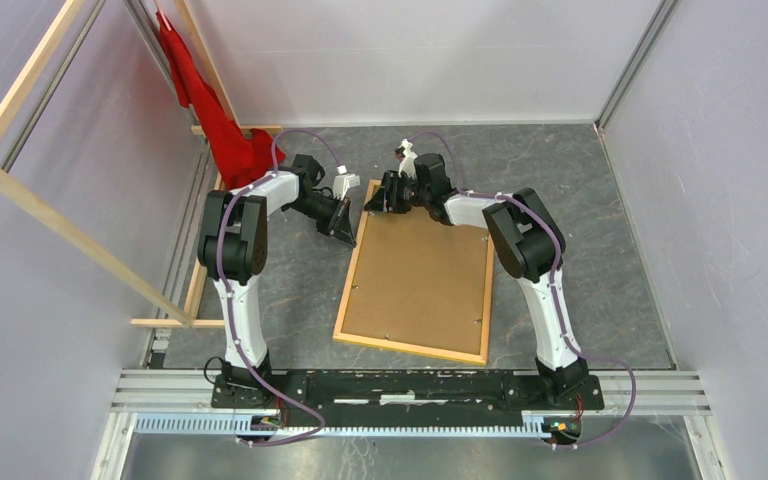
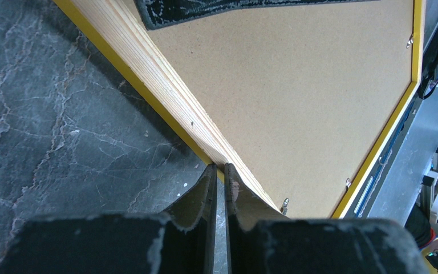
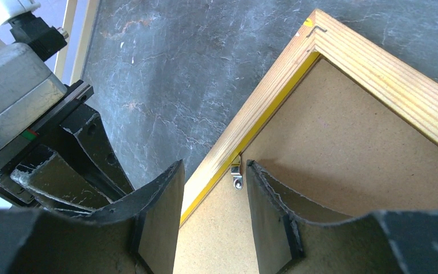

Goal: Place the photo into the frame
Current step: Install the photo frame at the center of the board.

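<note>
The frame [image 1: 351, 272] lies face down on the table, its light wood back up and a yellow edge showing. A brown backing board [image 1: 420, 275] fills it. The photo is hidden. My left gripper [image 1: 345, 230] is shut and holds nothing. Its tips [image 2: 219, 167] rest against the outer side of the frame's left rail [image 2: 165, 85]. My right gripper [image 1: 373, 200] is open over the far left corner. Its jaws [image 3: 214, 165] straddle the left rail [image 3: 262, 114] and a small metal clip [image 3: 236, 174] on the board [image 3: 348, 165].
A red cloth [image 1: 210, 115] hangs at the back left. Light wooden bars [image 1: 60, 225] run along the left side. Grey walls enclose the table. More metal clips [image 2: 348, 183] sit along the frame's inner edge. A metal rail [image 1: 410, 385] carries the arm bases.
</note>
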`<action>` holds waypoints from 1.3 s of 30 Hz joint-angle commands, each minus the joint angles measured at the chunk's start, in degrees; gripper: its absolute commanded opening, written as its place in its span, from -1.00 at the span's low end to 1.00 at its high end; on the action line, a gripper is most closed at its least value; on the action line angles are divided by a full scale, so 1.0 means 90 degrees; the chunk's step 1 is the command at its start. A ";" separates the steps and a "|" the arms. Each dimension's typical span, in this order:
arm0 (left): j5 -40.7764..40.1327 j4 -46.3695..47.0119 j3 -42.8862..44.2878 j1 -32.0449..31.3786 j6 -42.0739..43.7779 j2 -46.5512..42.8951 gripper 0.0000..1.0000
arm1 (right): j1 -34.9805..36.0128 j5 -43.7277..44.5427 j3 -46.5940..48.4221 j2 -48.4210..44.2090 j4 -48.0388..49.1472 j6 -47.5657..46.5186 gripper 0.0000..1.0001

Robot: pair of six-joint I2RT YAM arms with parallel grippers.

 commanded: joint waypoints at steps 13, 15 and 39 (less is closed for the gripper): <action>-0.0395 -0.0163 -0.0010 -0.0066 0.0201 -0.0042 -0.72 | 0.0115 -0.0451 0.0233 0.0146 -0.0359 0.0014 0.01; -0.0405 -0.0167 -0.0022 -0.0066 0.0197 -0.0051 -0.72 | 0.0120 -0.0452 0.0261 0.0179 -0.0350 0.0026 0.00; -0.0436 -0.0285 -0.0020 -0.0065 0.0299 -0.0057 -0.72 | 0.0056 -0.1195 0.1166 0.0663 -0.0847 -0.0289 -0.02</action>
